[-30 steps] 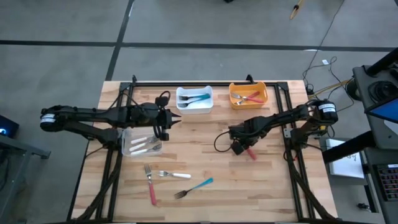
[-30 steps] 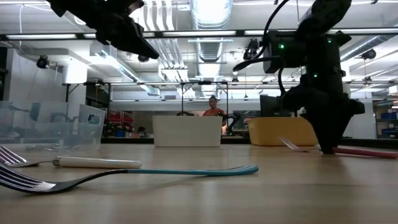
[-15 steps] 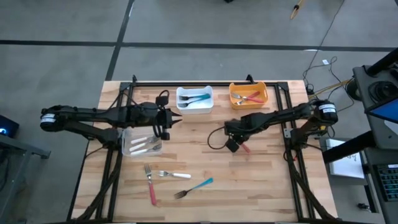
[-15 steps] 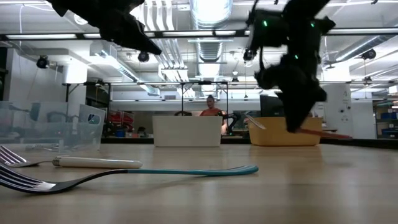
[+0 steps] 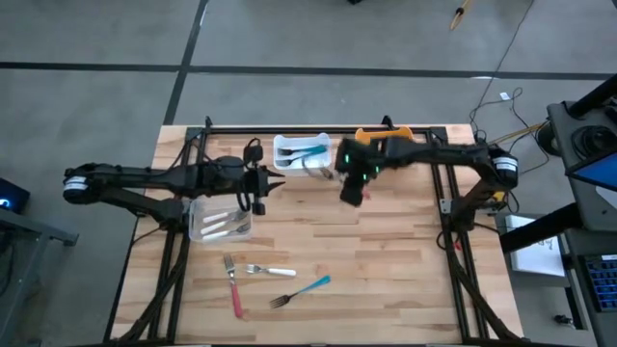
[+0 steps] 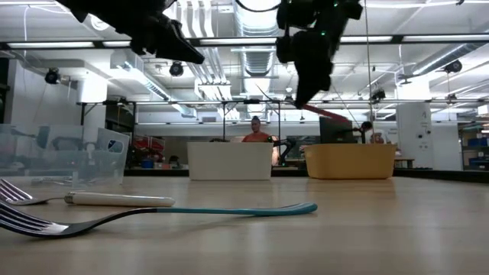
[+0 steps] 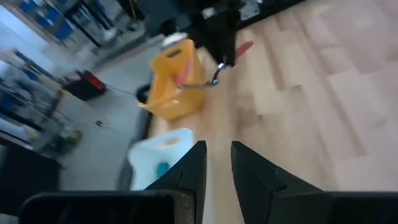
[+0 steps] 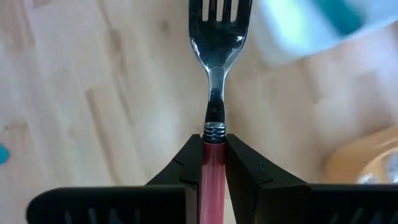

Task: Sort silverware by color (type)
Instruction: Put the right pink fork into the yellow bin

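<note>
red fork | clamped in right gripper | above table

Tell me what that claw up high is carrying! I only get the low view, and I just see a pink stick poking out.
Observer: The right claw is shut on a red-handled fork. It pinches the handle, and the tines point away from it.
Operator: Where is it over the table?
Observer: Seen from above, it hangs between the white bin and the orange bin, near the table's far edge.
Operator: And the other arm?
Observer: The left claw is empty and hovers beside the clear bin, which has white-handled pieces in it.
</note>
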Tool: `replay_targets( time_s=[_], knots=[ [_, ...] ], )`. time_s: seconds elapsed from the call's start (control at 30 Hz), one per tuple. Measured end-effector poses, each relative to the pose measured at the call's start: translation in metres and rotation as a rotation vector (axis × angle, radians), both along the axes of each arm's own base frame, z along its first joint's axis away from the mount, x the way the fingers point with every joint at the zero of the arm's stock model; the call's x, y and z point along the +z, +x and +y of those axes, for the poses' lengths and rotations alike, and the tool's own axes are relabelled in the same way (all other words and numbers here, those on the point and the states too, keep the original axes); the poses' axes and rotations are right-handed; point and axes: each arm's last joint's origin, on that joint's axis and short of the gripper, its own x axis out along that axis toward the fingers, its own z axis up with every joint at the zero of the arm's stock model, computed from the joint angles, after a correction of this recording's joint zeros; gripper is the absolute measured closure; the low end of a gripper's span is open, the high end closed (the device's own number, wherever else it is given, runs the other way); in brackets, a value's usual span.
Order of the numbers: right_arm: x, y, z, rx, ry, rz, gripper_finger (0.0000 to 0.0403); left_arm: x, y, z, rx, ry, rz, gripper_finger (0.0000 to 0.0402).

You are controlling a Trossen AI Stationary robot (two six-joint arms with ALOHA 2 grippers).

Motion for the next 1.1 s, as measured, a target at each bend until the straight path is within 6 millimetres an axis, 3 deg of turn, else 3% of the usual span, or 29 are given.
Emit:
replay_targets(
  time_s=[0.17,0.4,0.67,0.93,1.1],
  knots=[
    [0.016,-0.003,-0.048,0.066,-0.084,-0.037,0.0370,0.004,-0.002,0.023,0.058,0.096,-0.014,0.0345],
    [0.021,-0.010,-0.093,0.223,-0.191,0.062,0.0370,0.004,-0.016,0.066,0.247,0.102,-0.009,0.0345],
    [0.013,-0.030,-0.119,0.551,-0.317,0.257,0.0370,0.004,-0.031,0.095,0.387,0.090,-0.010,0.0345],
    [0.013,-0.054,-0.142,0.486,-0.294,0.310,0.0370,-0.002,-0.035,0.099,0.410,0.044,0.026,0.0345],
    [0.012,-0.064,-0.151,0.422,-0.256,0.317,0.0370,0.010,-0.034,0.104,0.333,0.205,-0.023,0.0345]
  ],
)
